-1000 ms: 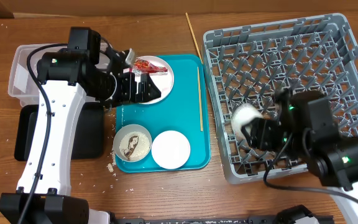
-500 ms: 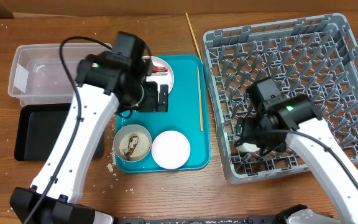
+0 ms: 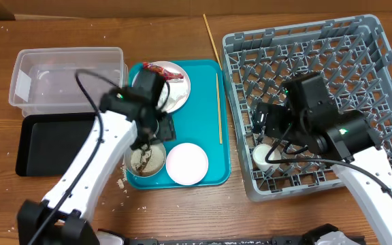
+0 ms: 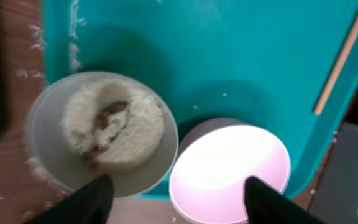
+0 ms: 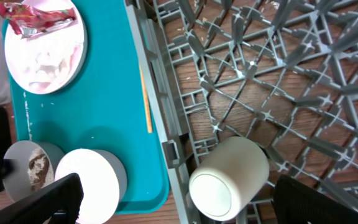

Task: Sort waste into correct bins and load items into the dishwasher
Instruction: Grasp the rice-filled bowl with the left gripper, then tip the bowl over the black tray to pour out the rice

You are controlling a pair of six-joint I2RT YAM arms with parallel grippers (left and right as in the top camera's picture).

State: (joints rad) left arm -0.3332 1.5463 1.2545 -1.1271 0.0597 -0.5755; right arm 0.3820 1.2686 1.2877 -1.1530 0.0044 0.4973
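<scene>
The greyish-white bowl (image 3: 145,158) with white rice and a brown lump stands on the teal tray beside the pale pink dish (image 3: 187,163). My left gripper (image 3: 160,129) hovers open above them; in the left wrist view its fingers (image 4: 180,193) straddle the bowl (image 4: 101,134) and pink dish (image 4: 229,168). The white plate (image 3: 172,92) carries the red wrapper (image 3: 160,70) and whitish smears of residue (image 5: 45,62). The small white cup (image 3: 265,156) lies on its side in the grey dish rack (image 3: 359,47). My right gripper (image 5: 185,202) is open above the cup (image 5: 229,177).
The clear tub (image 3: 67,75) and black tray (image 3: 46,146) sit at the left. The teal tray (image 3: 203,88) holds one chopstick (image 3: 218,109); another chopstick (image 3: 213,37) lies on the table behind it. Loose rice (image 3: 122,182) lies by the tray's front left corner.
My right gripper set the cup down in the rack, let go and drew back. My left arm moved from the plate toward the bowl and pink dish.
</scene>
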